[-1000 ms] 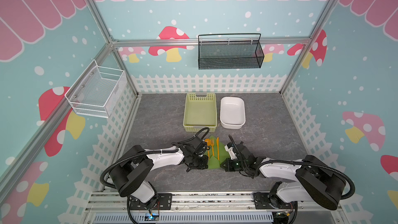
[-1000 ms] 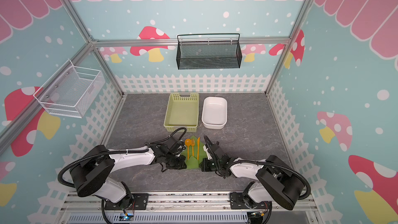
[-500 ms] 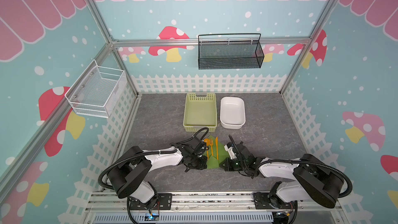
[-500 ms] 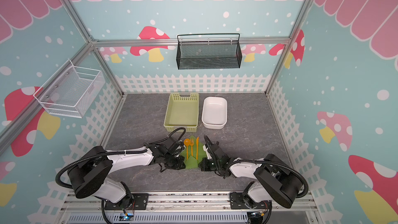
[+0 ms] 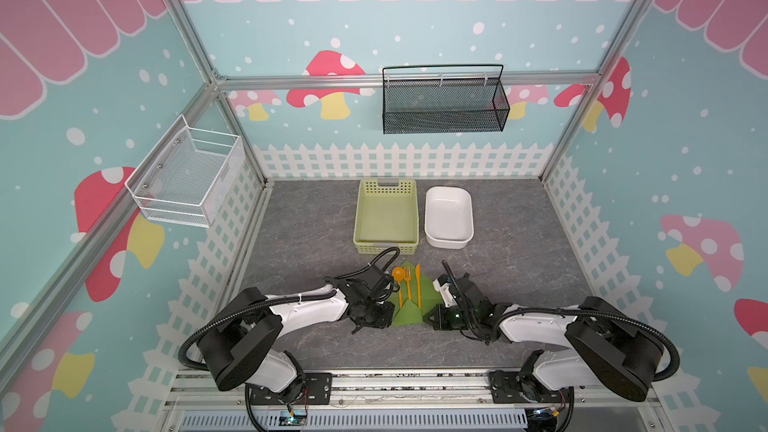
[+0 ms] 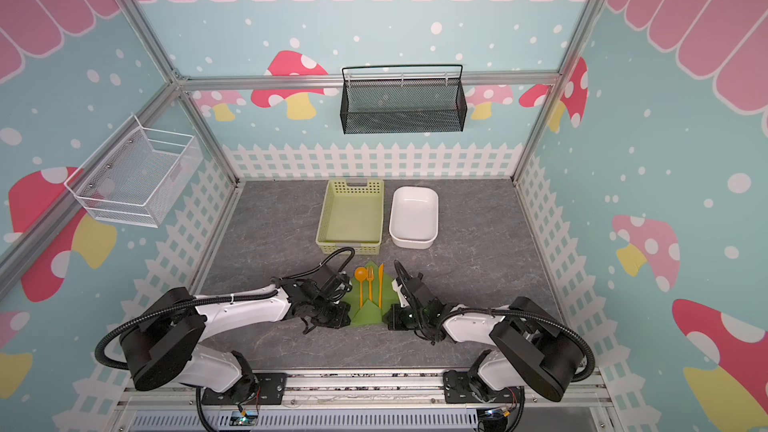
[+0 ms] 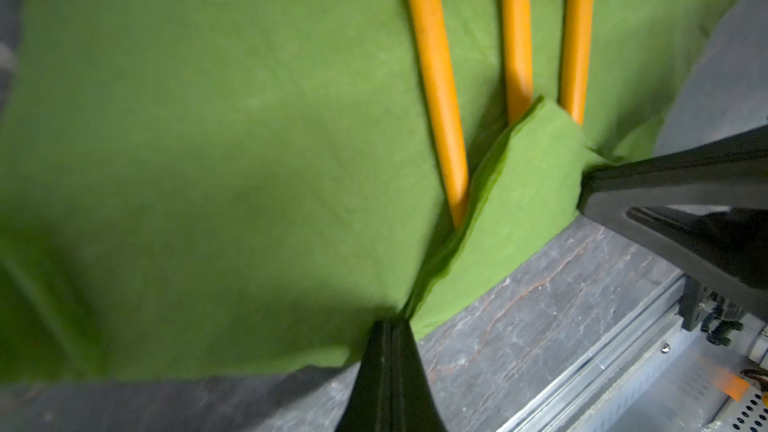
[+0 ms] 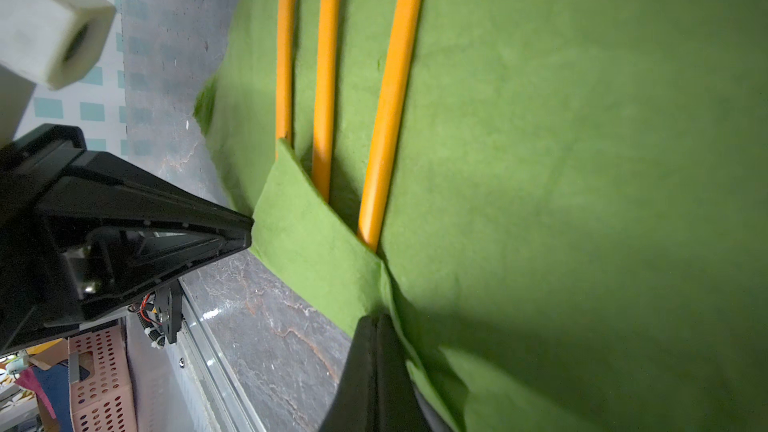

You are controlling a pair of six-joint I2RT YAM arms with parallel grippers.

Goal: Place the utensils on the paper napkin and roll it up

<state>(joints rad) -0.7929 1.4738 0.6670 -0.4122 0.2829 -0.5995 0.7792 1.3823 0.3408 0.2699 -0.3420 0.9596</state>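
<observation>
- Both top views show the green napkin (image 5: 409, 317) near the table's front edge, between the two arms. Spoon (image 5: 398, 273), fork (image 5: 407, 279) and knife (image 5: 418, 282) lie side by side on it.
- Only these views show the utensil heads, and the basket (image 5: 384, 247) and dish (image 5: 446, 241) behind.
- Only the wrist views show the grips. The left gripper (image 7: 390, 328) and the right gripper (image 8: 376, 326) are each closed, pinching one end of the fold that covers the handle tips.
- Compared with a second ago, the left arm has moved a little to the left, drawing its end of the fold along; the right arm sits about where it was.
</observation>
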